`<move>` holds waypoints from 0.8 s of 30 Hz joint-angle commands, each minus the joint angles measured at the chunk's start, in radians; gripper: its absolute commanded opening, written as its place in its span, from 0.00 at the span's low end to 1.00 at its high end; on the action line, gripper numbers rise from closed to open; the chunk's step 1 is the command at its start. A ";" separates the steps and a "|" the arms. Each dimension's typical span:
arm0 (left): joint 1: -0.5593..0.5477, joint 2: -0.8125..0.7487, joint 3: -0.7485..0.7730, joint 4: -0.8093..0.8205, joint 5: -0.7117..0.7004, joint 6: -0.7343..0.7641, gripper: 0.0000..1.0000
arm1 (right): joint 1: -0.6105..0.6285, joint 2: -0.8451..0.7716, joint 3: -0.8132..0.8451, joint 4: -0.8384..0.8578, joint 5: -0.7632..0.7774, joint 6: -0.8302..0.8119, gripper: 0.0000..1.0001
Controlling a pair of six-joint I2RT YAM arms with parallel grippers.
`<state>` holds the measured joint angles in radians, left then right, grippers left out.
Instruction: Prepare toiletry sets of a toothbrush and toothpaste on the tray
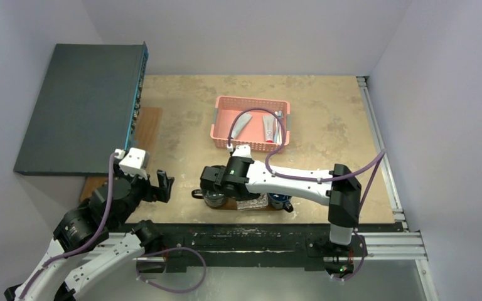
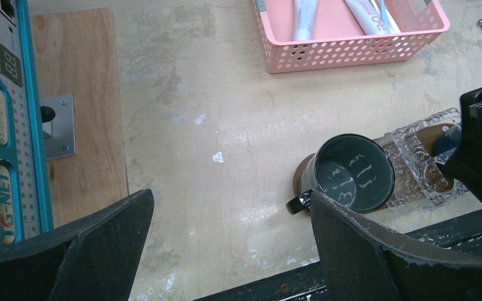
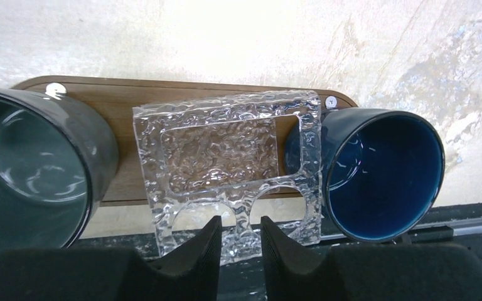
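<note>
The grey box (image 1: 81,106) at the far left of the table (image 1: 326,125) reads "TG-NET" down its teal front. The tray (image 3: 163,100) lies at the near edge, bearing a grey mug (image 3: 31,169), a clear glass holder (image 3: 226,157) and a blue mug (image 3: 383,172). The right gripper (image 3: 241,221) has its fingers narrowly apart above the holder. The left gripper (image 2: 230,200) gapes wide over the table, left of the tray. The toothbrushes (image 1: 241,123) and toothpaste tubes (image 1: 268,128) lie in the pink basket (image 1: 216,122), well beyond both sets of fingers. The tubes' lettering is too small to read.
</note>
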<state>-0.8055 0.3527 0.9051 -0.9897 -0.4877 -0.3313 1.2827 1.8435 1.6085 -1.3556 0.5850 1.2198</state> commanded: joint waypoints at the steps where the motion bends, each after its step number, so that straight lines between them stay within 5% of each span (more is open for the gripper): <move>1: 0.002 0.015 0.022 0.008 -0.020 -0.014 0.95 | 0.003 -0.096 0.056 -0.025 0.030 -0.006 0.32; 14: 0.003 0.046 0.017 0.010 -0.027 -0.012 0.95 | -0.021 -0.190 0.093 0.118 0.113 -0.325 0.37; 24: 0.004 0.064 0.005 0.027 -0.027 -0.002 0.98 | -0.246 -0.260 0.051 0.378 0.061 -0.645 0.36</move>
<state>-0.8055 0.3977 0.9051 -0.9897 -0.5041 -0.3309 1.1118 1.6394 1.6691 -1.1324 0.6445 0.7471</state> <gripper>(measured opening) 0.976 0.353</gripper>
